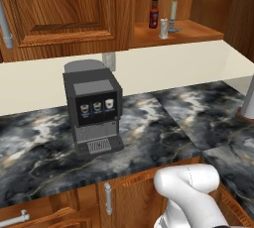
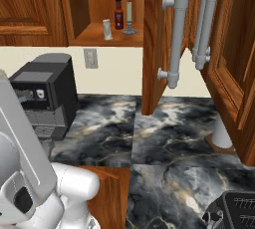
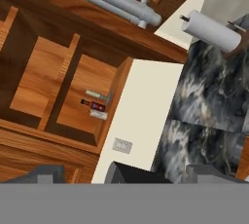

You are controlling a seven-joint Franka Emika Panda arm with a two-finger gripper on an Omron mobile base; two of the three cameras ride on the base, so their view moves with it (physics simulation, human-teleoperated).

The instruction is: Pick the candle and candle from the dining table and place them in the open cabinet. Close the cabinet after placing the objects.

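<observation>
My own fingers (image 3: 48, 173) poke up only as blunt grey stubs, cut off low in the hand view. The short candle (image 3: 98, 115) and the tall one (image 3: 97, 94) are slivers there (small, but I can tell them apart from shape alone). The cabinet (image 1: 59, 14) door runs off the left base view's edge.

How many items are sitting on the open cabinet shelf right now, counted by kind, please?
Candles: 2, a short stubby candle and a tall thin candle on a small round base
Bottles: 1, a red bottle with a dark cap
Total: 3, all on the open cabinet shelf
</observation>
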